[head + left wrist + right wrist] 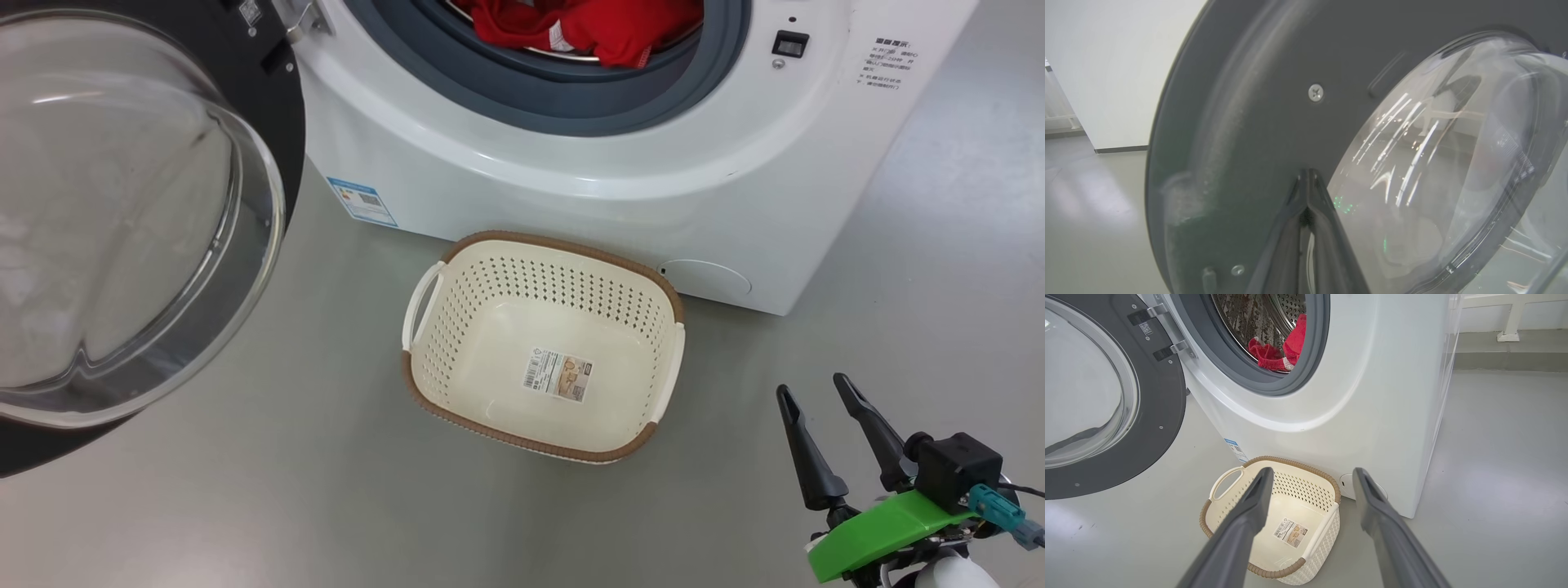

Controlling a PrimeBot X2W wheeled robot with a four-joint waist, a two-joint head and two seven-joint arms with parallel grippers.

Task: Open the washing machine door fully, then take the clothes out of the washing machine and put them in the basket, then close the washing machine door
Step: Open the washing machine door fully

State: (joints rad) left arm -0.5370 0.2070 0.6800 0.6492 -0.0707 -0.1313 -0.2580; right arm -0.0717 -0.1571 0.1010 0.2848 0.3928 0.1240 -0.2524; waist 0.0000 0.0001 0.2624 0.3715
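Note:
The washing machine (571, 196) (1372, 396) stands with its door (122, 220) (1094, 396) swung out to the left. Red clothes (588, 28) (1282, 347) lie in the drum mouth. Below the opening, the cream basket (543, 347) (1274, 522) sits on the floor with nothing but a paper label inside. My left gripper (1307, 175) is shut, its tips close against the dark inner rim of the door (1257, 134) beside the glass bowl. At the lower right my right gripper (816, 390) (1312, 477) stands open, holding nothing, to the right of the basket.
Grey floor (286, 506) surrounds the machine. The open door's glass bowl bulges over the left side of the head view. A white wall (1110, 61) stands behind the door, and a white railing base (1511, 332) is at the far right.

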